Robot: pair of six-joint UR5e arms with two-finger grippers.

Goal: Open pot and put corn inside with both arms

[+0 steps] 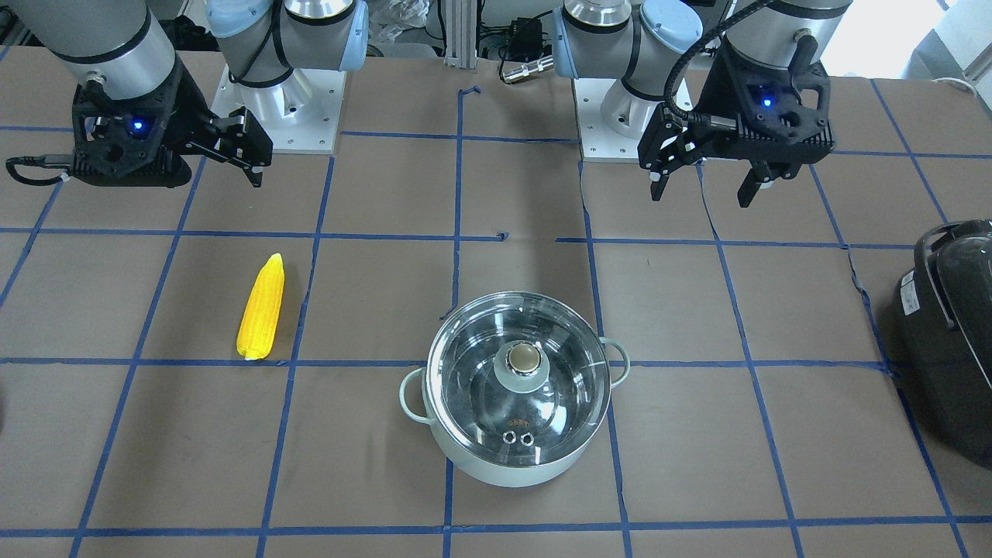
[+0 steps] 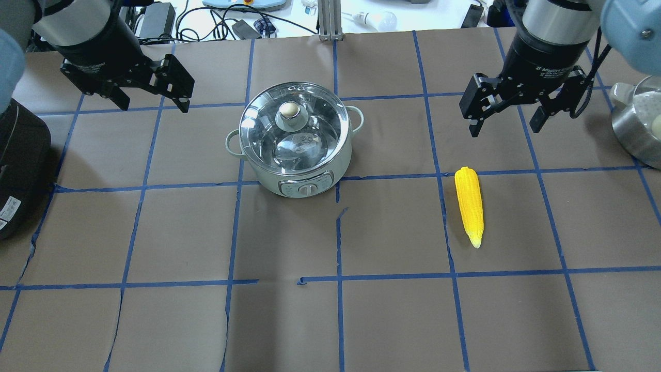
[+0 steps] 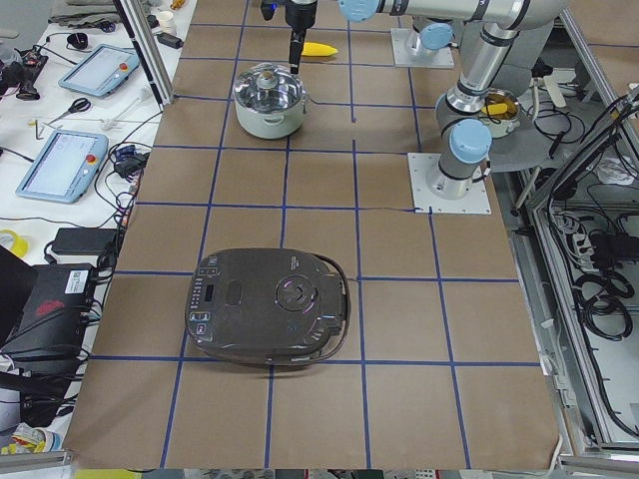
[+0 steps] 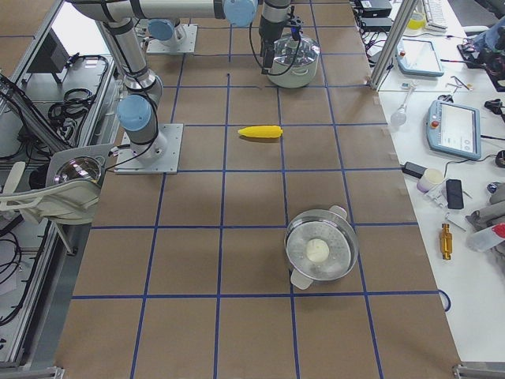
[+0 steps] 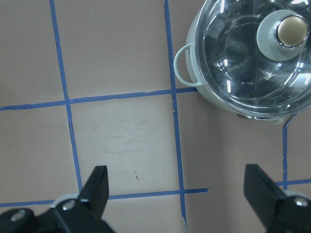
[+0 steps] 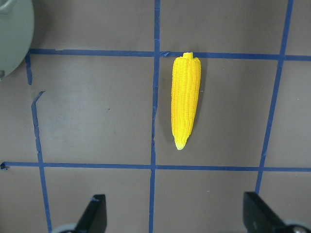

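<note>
Brown paper taped into squares by blue lines covers the table, torn and lifting at several seams. We see the round mint-green pot standing left of centre on the side away from the robot, its clear glass lid seated in the rim, with a pale knob on top and small loop handles on either side. Open paper surrounds it. Well apart, on the robot's right, the corn lies flat — bright yellow, bumpy and tapered, just beside a tape line.

The left gripper hangs above the table near the pot, fingers spread and empty; the right gripper hangs above the corn, likewise spread wide — nothing between its fingers. At the table's ends sit a bulky black appliance and a shiny steel pot.
</note>
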